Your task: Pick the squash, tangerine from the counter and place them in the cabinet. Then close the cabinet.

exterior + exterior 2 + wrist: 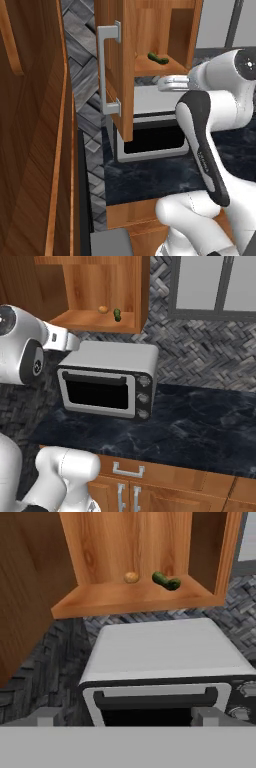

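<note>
Wooden cabinet door (116, 70) stands open: stiff, light, swings on hinges, best pushed on its flat panel or hooked at the silver bar handle (107, 70). Squash (166, 580) and tangerine (131, 577) both sit on the cabinet shelf (135, 596), near each other, above the toaster oven (107, 379). Gripper (125, 717) is spread wide, holding nothing.

The cabinet (165, 30) is cut off by the top edge of the left base view, and its open door (120, 70) hides the left part of the shelf there. The tangerine (103, 309) is too small in the right base view for surface detail to be told. The toaster oven (155, 130) is partly hidden behind the arm in the left base view, and its lower part is cut off in the hand view. The desk (200, 426) is cut by the right edge.
</note>
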Tool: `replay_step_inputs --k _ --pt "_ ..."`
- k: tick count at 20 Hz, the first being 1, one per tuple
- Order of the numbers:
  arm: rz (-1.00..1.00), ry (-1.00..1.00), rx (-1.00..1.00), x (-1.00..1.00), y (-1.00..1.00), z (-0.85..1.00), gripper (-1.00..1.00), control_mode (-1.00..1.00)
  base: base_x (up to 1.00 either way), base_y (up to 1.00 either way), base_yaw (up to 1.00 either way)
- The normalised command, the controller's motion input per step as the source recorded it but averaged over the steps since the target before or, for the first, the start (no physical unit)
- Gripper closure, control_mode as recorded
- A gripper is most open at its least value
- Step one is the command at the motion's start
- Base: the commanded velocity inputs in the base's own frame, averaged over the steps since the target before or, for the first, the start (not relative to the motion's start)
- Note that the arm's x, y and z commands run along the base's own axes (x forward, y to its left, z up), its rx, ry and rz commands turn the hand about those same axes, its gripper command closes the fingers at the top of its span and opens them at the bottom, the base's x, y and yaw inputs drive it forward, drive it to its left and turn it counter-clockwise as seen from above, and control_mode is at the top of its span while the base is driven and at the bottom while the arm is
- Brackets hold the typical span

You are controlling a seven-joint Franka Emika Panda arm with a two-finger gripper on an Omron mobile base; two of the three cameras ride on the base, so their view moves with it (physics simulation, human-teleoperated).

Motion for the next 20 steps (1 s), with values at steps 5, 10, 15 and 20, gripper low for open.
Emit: replay_step_inputs --k 5,10,15,20 --pt "0.00 0.06 0.00 -1.00 0.00 0.06 -1.00 -1.00 0.00 0.00 0.00" --pt "0.00 0.04 0.00 -1.00 0.03 0.24 -1.00 -1.00 0.00 0.00 0.00" --pt "0.05 0.05 0.00 -0.98 0.24 0.17 -1.00 -1.00 0.00 0.00 0.00" --pt "0.10 0.00 0.00 -0.54 0.47 0.00 -1.00 -1.00 0.00 0.00 0.00"
